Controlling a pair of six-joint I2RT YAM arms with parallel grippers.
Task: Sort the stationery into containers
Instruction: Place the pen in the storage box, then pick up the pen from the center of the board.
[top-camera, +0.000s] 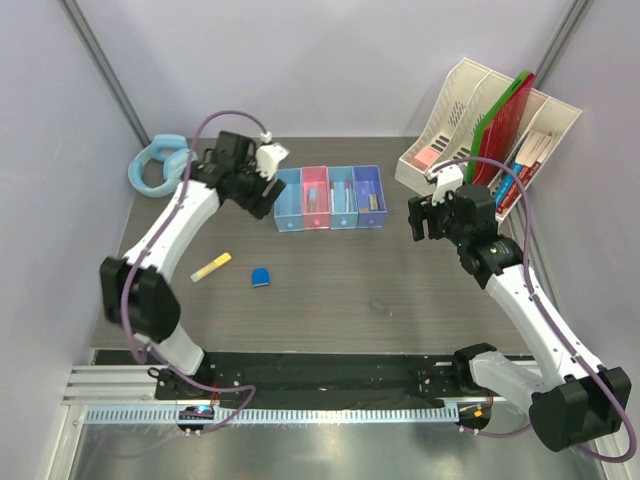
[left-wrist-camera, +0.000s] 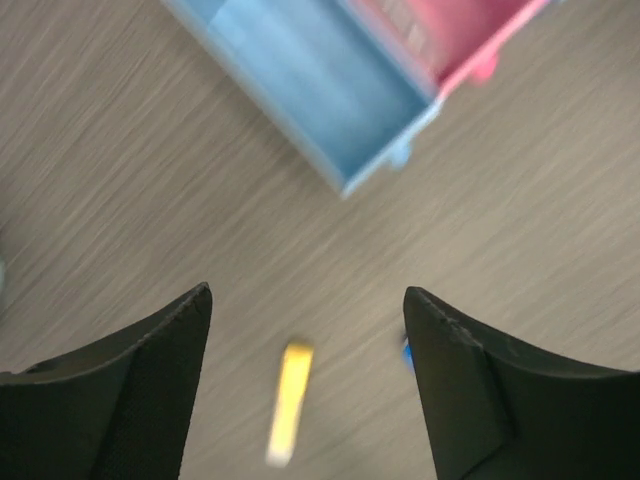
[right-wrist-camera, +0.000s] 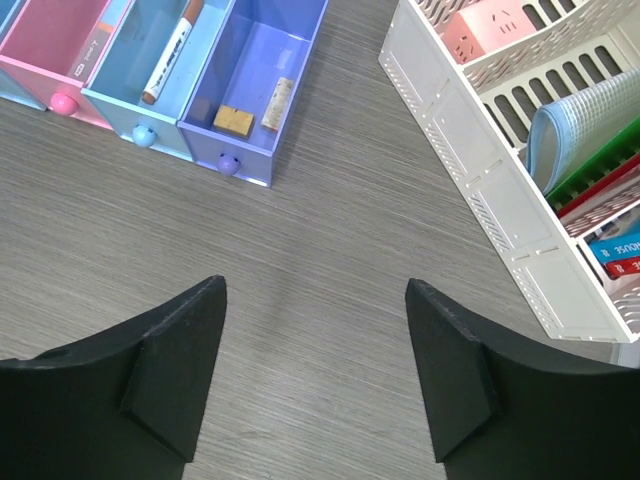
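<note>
Stationery half-sorted: pieces in translucent plastic bin row (top-camera: 329, 200), upper centre; you've yet to bin yellow marker (top-camera: 211, 266), small blue block (top-camera: 261, 277), centre-left. Left gripper (left-wrist-camera: 307, 290), right gripper (right-wrist-camera: 315, 282) spread, empty.

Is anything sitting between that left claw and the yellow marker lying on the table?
Nothing visible. Only bare table lies between the left gripper, its fingers open, and the yellow marker; the blue block sits off to one side.

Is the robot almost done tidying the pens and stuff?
Partly. A pen sits in a blue bin and two pieces in the purple bin. The left end effector and right end effector are open and empty. The yellow marker and blue block lie loose on the table.
</note>
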